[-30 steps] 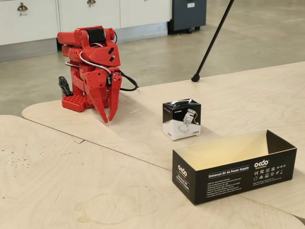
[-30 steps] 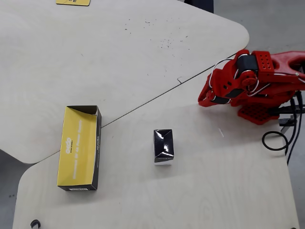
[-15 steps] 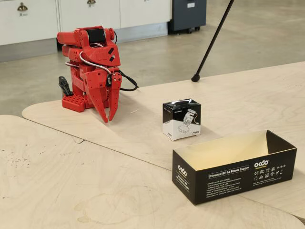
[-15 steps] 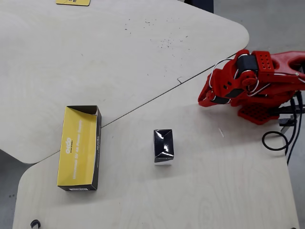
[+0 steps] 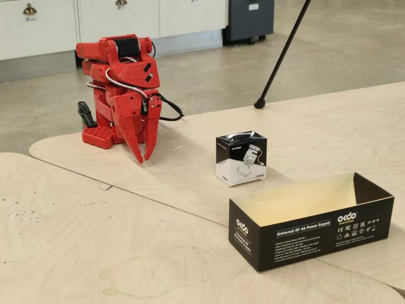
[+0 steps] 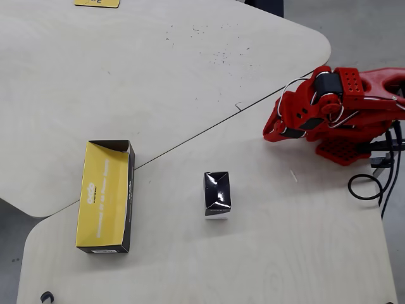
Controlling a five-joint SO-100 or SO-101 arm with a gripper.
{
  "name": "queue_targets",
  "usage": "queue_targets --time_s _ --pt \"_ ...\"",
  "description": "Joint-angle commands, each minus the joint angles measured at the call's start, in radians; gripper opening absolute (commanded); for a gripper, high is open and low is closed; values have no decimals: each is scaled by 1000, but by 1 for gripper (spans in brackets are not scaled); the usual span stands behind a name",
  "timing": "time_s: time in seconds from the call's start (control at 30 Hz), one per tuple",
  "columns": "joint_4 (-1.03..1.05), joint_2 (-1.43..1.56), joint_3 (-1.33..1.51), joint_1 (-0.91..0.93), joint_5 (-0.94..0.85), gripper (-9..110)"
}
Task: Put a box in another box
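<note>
— Fingers (image 5: pixel 145 156)?
— Together, tips down near the worktop (image 5: pixel 76 240), folded at the far edge.
— Small box (image 5: pixel 241 158)?
— Upright mid-worktop, untouched, apart from the long open box (image 5: pixel 310 221) by the near edge; open side up, ready to receive.

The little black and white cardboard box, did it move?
No. The little black and white cardboard box sits at the same spot beside the table seam.

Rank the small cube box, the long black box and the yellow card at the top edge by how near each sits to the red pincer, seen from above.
From the pincer, overhead view:
1. Small cube box, lower left, mid-table.
2. Long black box, far left.
3. Yellow card, top edge, upper left.
The last two are close; this order is tentative.
</note>
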Motion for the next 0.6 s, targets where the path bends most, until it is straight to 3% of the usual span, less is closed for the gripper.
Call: queue_targets --time_s 0.0,0.57 --pt "28 0 -6 5 -2 0" --pt "28 0 -6 -15 -5 0"
